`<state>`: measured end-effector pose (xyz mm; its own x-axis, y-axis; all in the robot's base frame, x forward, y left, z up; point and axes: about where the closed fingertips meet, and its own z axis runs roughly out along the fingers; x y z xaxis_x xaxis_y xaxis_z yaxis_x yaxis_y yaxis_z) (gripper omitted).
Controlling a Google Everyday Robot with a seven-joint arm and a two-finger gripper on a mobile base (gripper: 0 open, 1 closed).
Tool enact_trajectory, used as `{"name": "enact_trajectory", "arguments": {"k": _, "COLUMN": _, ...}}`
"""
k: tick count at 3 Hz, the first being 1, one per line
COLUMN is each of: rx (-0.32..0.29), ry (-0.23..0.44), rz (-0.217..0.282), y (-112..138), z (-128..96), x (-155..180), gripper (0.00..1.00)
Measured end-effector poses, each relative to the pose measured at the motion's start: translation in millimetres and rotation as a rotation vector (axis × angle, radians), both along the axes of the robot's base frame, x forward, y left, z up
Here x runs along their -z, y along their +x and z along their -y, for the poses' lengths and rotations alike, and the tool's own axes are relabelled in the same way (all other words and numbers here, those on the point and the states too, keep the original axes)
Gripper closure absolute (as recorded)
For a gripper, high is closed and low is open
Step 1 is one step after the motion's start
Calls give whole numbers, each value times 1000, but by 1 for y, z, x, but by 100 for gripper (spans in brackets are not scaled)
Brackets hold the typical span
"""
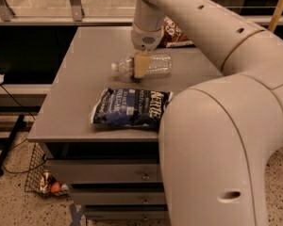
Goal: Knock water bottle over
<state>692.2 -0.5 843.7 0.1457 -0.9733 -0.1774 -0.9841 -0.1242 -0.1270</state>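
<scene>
The water bottle (pixel 159 65) is a clear ribbed plastic bottle lying on its side in the middle of the grey table (pixel 80 84). Its white cap (pixel 114 66) points left. My gripper (pixel 140 66) reaches down from the arm over the middle of the bottle and hides that part of it. The gripper is at the bottle's level, right against it.
A blue chip bag (pixel 132 107) lies flat near the table's front edge, just in front of the bottle. A brown bag (pixel 175 34) lies at the back, partly behind my arm. Drawers (pixel 113 173) sit under the table. A wire basket (pixel 40 180) stands on the floor at left.
</scene>
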Motion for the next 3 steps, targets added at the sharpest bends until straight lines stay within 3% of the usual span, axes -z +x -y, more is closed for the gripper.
{"name": "enact_trajectory", "arguments": {"k": 1, "rx": -1, "ry": 1, "rz": 1, "y": 1, "z": -2, "x": 3, "gripper": 6}}
{"name": "enact_trajectory", "arguments": {"k": 2, "rx": -1, "ry": 2, "rz": 1, "y": 2, "z": -3, "x": 5, "gripper": 0}}
{"name": "enact_trajectory", "arguments": {"k": 3, "rx": -1, "ry": 2, "rz": 1, "y": 2, "z": -3, "x": 5, "gripper": 0}}
